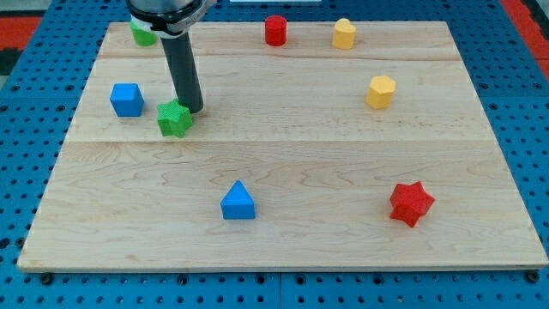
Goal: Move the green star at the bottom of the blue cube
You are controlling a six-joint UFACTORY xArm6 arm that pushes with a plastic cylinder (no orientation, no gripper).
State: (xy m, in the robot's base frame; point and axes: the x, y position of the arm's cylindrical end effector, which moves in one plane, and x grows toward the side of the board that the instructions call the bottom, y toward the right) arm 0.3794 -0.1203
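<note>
The green star (174, 118) lies flat on the wooden board, in the upper left part of the view. The blue cube (126, 99) stands to the view's left of it, a little higher up, near but not touching. Both look whole and rest on the board.

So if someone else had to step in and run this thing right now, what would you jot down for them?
No pincer here: the arm ends in a dark rod.
My tip sits against the green star, on the star's upper right side.
The blue cube stands apart from the star, toward the view's left and slightly higher.
Done: the star is near the cube, but beside it, not below it.
Left: push the star toward the view's left and bottom until it sits under the cube.
The blue triangular block lies well below, out of the way.
</note>
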